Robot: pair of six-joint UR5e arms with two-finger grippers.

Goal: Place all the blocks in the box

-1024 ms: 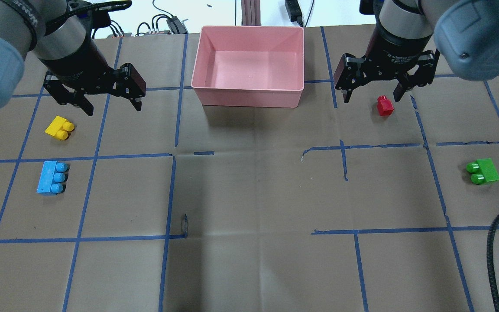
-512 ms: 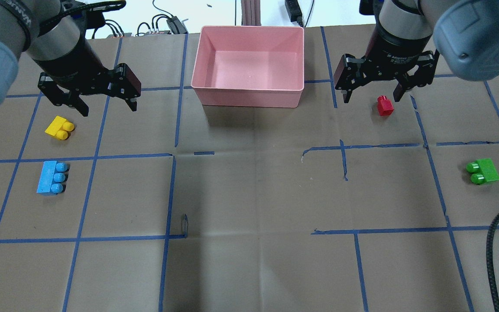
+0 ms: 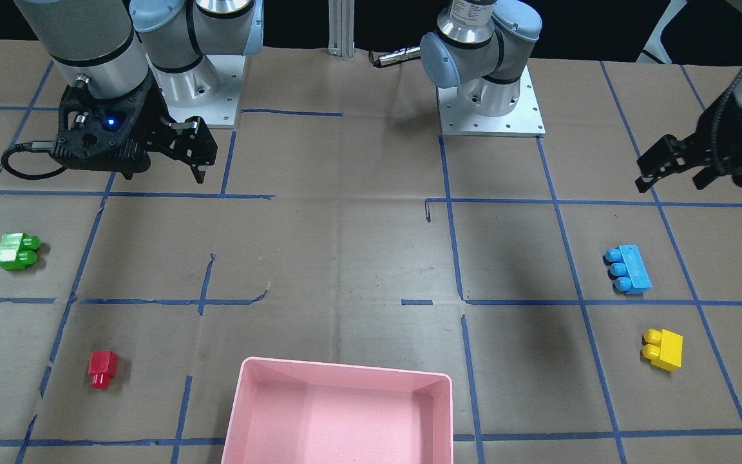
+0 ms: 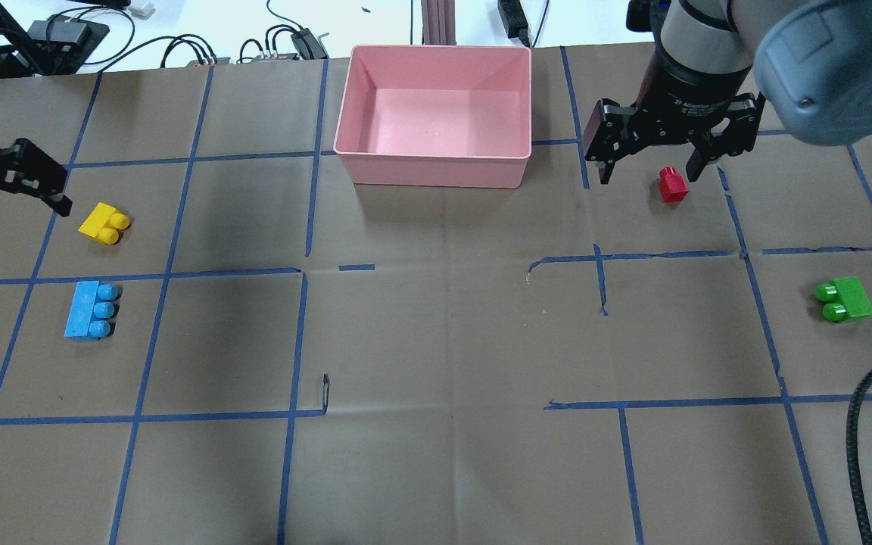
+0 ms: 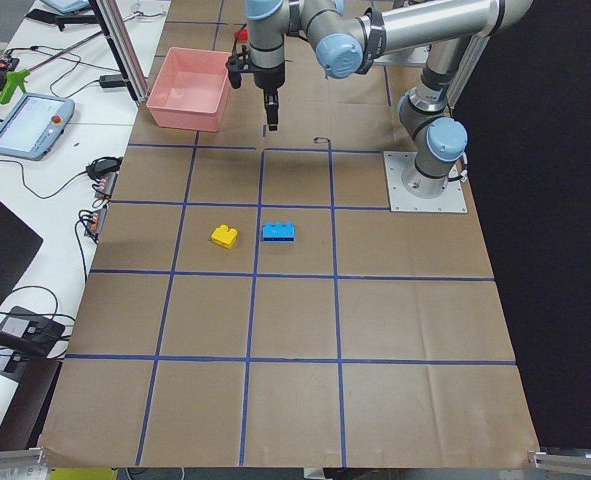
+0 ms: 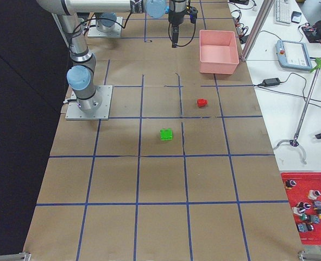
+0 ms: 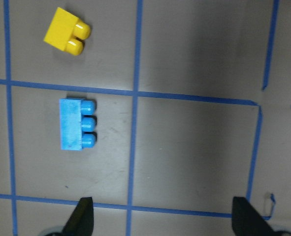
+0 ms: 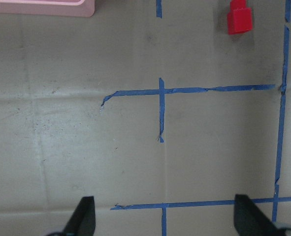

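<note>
Now logging all four blocks on the surface (image 4: 436, 341), outside the pink box (image 4: 432, 170). Overhead: finding left hand (image 4: 21, 210) spread wide, gripping nothing, near the yellow block (image 4: 104, 224) but apart from it, with the blue block (image 4: 91, 310) next toward the robot. Finding right hand (image 4: 649, 175) likewise wide and unloaded, seemingly close by the red block (image 4: 672, 185); checking the front view, seeing that hand raised well clear of it. Left wrist view: catching yellow and blue only. Right wrist view: catching red and a corner of the box. Picking up the green block (image 4: 845, 298) only in the overhead, front and right-side views, well apart from red.
</note>
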